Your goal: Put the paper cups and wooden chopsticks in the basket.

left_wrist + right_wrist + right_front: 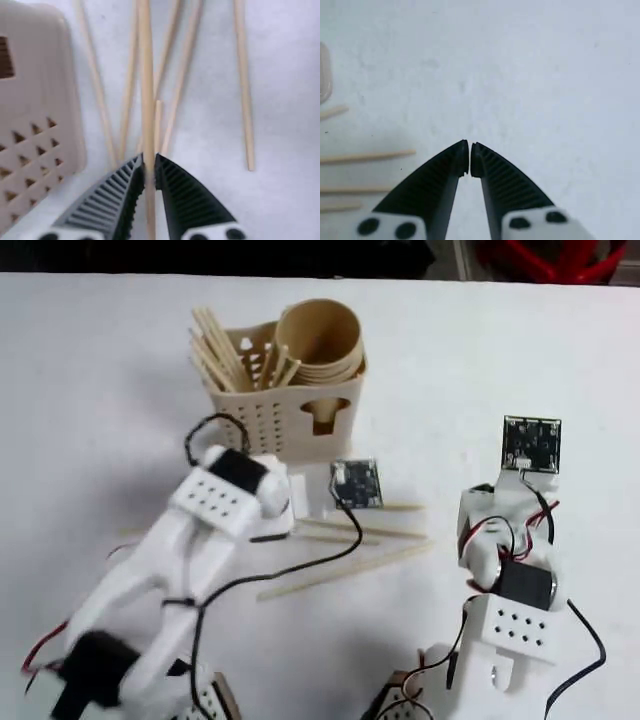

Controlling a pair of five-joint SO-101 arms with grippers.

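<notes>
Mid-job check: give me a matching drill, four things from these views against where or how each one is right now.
1. paper cups
2. left gripper
3. right gripper
4. loose chopsticks

A. shut, holding nothing, over the table
B. lying on the table, outside the basket
C. stacked in the basket
D. shut on one chopstick

Pairs: 1-C, 2-D, 3-A, 4-B.

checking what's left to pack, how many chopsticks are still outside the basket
7, as far as I can tell: one chopstick pinched in the left gripper, one nearest the basket, four bunched by the held one, one off alone. Overlaps may hide more.
</notes>
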